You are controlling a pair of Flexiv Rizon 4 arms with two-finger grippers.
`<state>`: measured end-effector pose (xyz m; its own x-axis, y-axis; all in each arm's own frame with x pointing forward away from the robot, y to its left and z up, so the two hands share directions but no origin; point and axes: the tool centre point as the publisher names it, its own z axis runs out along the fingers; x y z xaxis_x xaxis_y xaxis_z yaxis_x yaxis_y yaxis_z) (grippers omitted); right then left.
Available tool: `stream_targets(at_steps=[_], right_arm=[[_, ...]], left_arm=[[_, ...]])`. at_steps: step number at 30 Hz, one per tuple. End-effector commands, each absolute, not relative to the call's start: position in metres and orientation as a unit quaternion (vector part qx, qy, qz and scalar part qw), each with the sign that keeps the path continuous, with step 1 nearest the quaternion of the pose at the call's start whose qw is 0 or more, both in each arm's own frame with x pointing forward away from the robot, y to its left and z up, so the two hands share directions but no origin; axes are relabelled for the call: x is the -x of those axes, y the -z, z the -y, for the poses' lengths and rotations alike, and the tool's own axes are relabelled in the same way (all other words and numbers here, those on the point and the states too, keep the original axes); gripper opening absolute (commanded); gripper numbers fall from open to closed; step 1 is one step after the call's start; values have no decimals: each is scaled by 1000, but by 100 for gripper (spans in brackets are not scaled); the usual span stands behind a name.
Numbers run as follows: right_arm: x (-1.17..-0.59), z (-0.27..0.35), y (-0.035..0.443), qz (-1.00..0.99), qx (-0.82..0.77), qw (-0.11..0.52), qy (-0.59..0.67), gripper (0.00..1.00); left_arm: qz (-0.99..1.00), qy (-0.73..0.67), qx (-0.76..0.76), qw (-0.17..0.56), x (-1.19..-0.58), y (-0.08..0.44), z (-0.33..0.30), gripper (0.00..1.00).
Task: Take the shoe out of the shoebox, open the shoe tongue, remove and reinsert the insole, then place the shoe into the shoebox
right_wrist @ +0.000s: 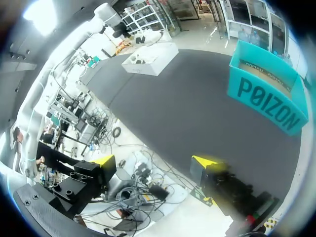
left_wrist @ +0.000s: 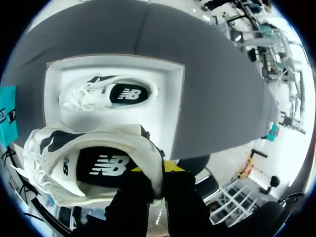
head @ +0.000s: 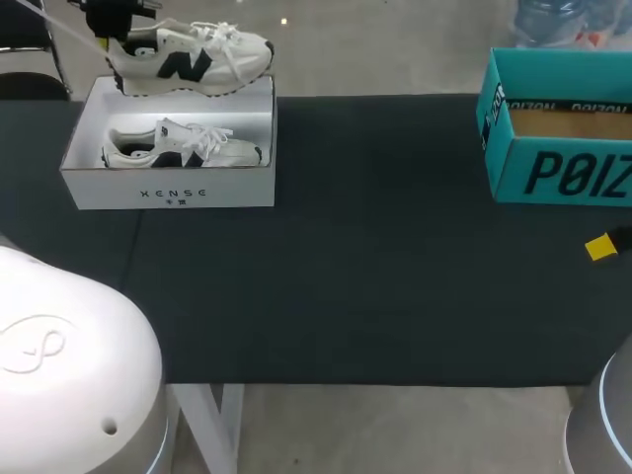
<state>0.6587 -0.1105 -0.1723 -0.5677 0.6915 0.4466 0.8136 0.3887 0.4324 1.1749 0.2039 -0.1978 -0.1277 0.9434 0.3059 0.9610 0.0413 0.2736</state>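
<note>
My left jaws are clenched on the heel of the shoe, holding it up over the back edge of the white shoebox at the table's far left corner. Inside the box lies another shoe. My right jaws are released and empty by the table's right edge. I think the tongue and insole are done; only putting back is left.

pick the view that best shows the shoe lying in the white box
Left wrist view: the boxed shoe shows whole and large from above. Head view has it smaller; the right wrist view, only far-off and tiny.
</note>
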Motion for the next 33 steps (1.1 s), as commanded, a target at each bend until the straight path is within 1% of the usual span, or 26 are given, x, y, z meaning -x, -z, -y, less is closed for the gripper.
stream_targets(at_steps=[1, 9, 18, 26, 33], right_arm=[[-658, 111, 173, 828, 455, 97, 314, 100], [-658, 111, 173, 828, 455, 97, 314, 100], [-658, 111, 173, 828, 455, 97, 314, 100], [-658, 111, 173, 828, 455, 97, 314, 100], [-658, 111, 173, 828, 455, 97, 314, 100]], left_arm=[[719, 214, 661, 20, -1187, 206, -211, 0], [713, 218, 665, 32, -1196, 229, -224, 0], [708, 204, 675, 51, -1193, 261, -228, 0], [710, 198, 673, 53, -1205, 281, -229, 0], [709, 182, 678, 73, -1212, 303, -229, 0]])
